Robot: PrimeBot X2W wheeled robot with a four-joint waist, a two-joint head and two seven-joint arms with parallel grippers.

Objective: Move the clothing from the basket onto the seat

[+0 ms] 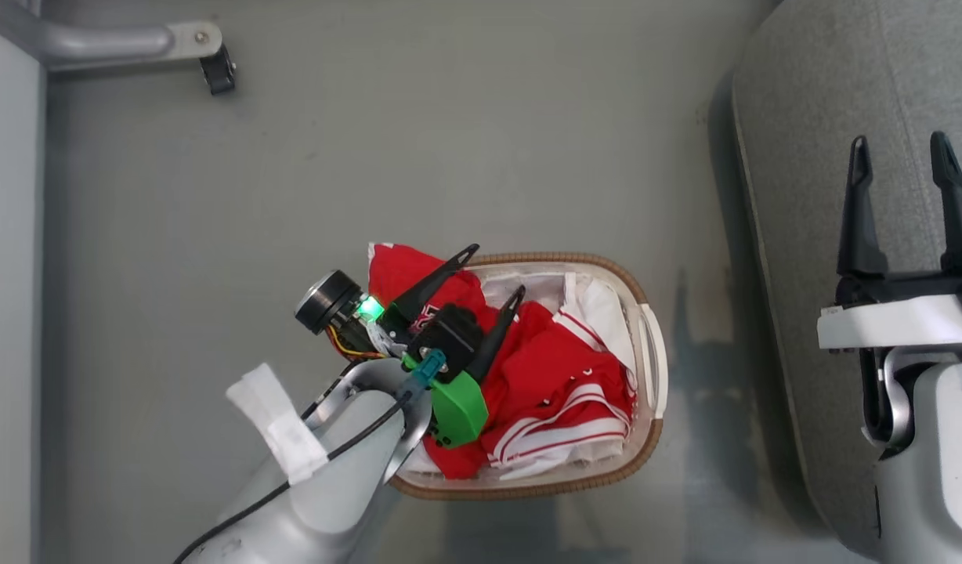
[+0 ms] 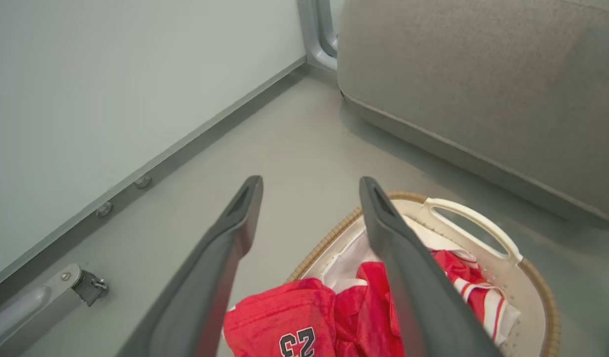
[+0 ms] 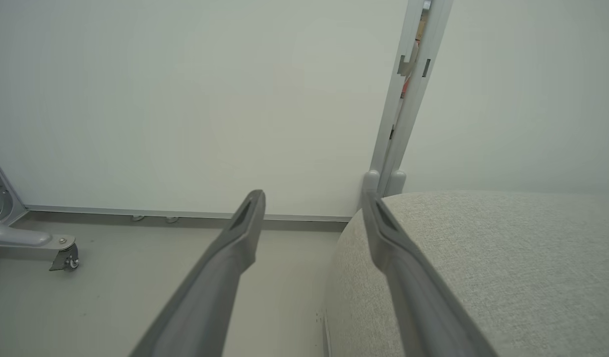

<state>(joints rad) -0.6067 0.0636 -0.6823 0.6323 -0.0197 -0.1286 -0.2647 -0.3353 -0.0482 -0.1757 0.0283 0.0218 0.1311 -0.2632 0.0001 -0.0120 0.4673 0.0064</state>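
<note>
The left gripper (image 1: 497, 269) hangs over the left part of the basket (image 1: 652, 345). Its two fingers are spread apart and hold nothing, and the tips point toward the far side above the red cloth. I judge that it stands there in order to come down on the clothing (image 1: 559, 376) for a grasp. From the left wrist view the tips seem a little above the cloth, but I cannot tell surely if the lower finger touches it.

The right gripper (image 1: 900, 139) is also wide open and empty. It waits over the left edge of the seat (image 1: 810, 94), well apart from the basket, probably to keep out of the way.

The basket stands on the grey floor (image 1: 450, 157), near the seat on its left. Both garments lie crumpled inside it on the white cloth liner (image 1: 606, 301), so nothing is on the seat yet. The jersey with the number "23" (image 2: 279, 317) is at the left end and partly spills over the rim. The red-and-white garment with striped trim (image 1: 563, 427) fills the near right part.
</note>
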